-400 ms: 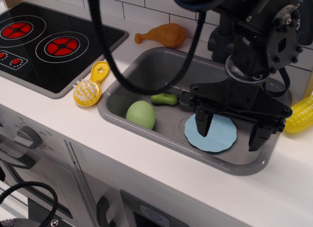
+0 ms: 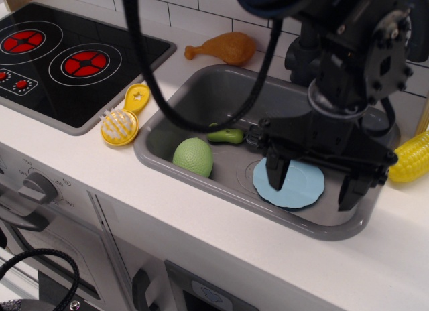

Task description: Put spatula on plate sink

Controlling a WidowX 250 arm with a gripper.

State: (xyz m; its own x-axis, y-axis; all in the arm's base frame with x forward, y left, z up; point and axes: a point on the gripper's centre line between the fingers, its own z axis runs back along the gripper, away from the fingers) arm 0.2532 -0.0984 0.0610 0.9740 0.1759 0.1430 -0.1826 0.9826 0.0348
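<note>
The olive-green spatula (image 2: 226, 135) lies on the floor of the grey sink (image 2: 201, 90), left of the light-blue plate (image 2: 298, 185) and just behind the pale green ball (image 2: 193, 155). My gripper (image 2: 315, 173) hangs open above the plate, its two black fingers (image 2: 276, 171) spread wide over the plate's left and right edges. It holds nothing. The spatula's right end sits close to the left finger, partly hidden by the gripper body. The faucet is hidden behind the arm.
A yellow round-headed utensil (image 2: 123, 120) lies on the counter left of the sink. An orange toy chicken leg (image 2: 224, 47) sits behind the sink. A yellow corn cob (image 2: 412, 157) is at the right edge. A black stove top (image 2: 60, 56) fills the far left.
The gripper has stayed almost still over the plate. It stays open. The spatula, ball and plate have not moved.
</note>
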